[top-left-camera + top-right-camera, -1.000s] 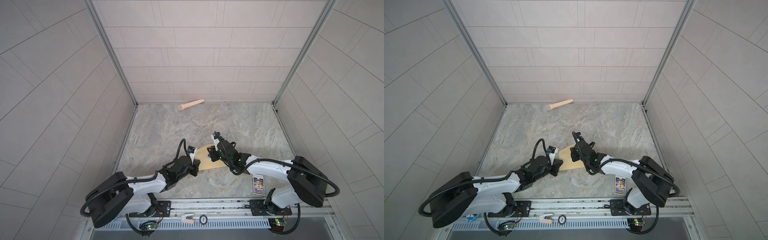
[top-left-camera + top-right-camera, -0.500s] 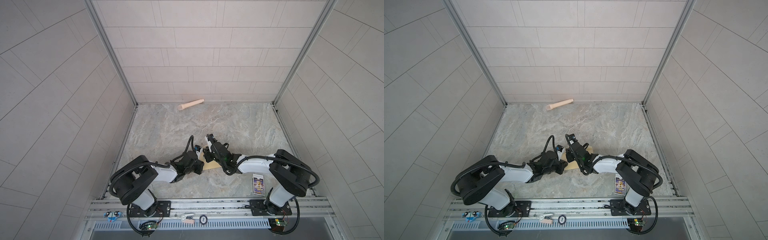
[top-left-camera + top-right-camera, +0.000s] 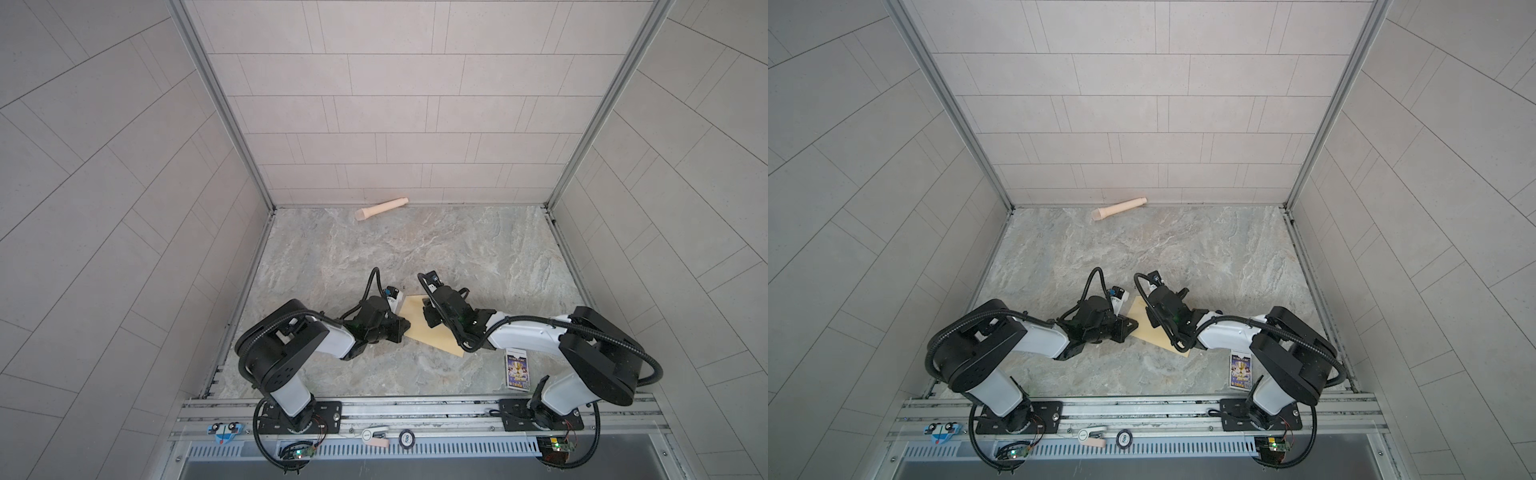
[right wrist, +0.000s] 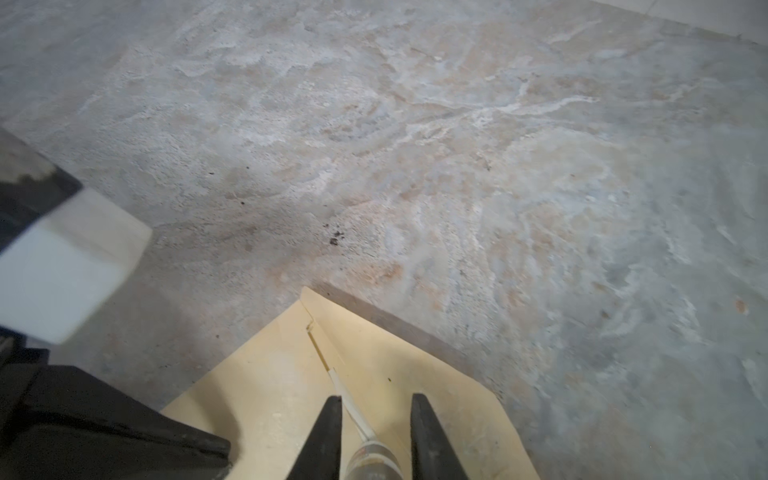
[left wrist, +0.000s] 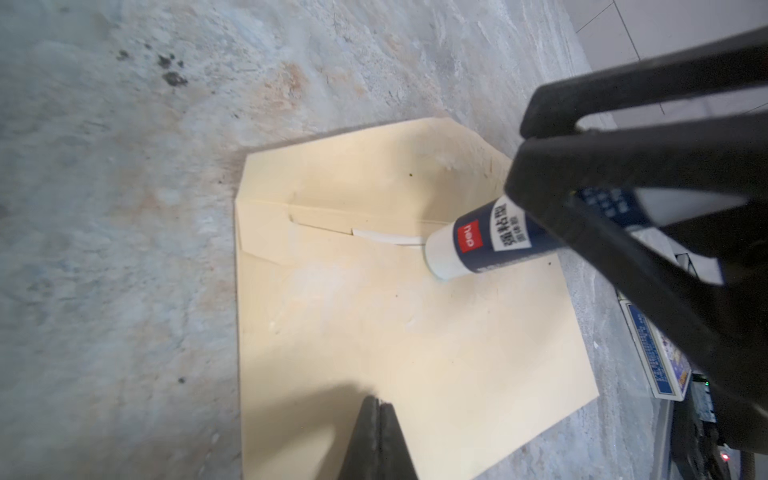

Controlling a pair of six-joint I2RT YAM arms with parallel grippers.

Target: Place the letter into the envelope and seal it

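Observation:
The yellow-tan envelope (image 3: 415,332) (image 3: 1156,332) lies flat on the stone table between both arms, its flap (image 5: 374,166) open. A thin white strip of the letter (image 5: 390,237) (image 4: 347,399) shows in the envelope's mouth; the rest is hidden inside. My left gripper (image 5: 378,401) (image 3: 405,326) is shut, its tips resting on the envelope (image 5: 415,332) near one edge. My right gripper (image 4: 376,399) (image 3: 430,322) is shut on a blue and white glue stick (image 5: 478,245) (image 4: 372,459), whose white end touches the envelope (image 4: 395,374) just below the mouth.
A pale wooden cylinder (image 3: 381,208) lies by the back wall. A purple printed card (image 3: 517,368) lies at the front right, near the right arm's base. The left arm's white wrist housing (image 4: 62,266) sits close beside the right gripper.
Both arms have folded their elbows up and drawn in toward the envelope. The two grippers stay at the envelope, which has turned clockwise.

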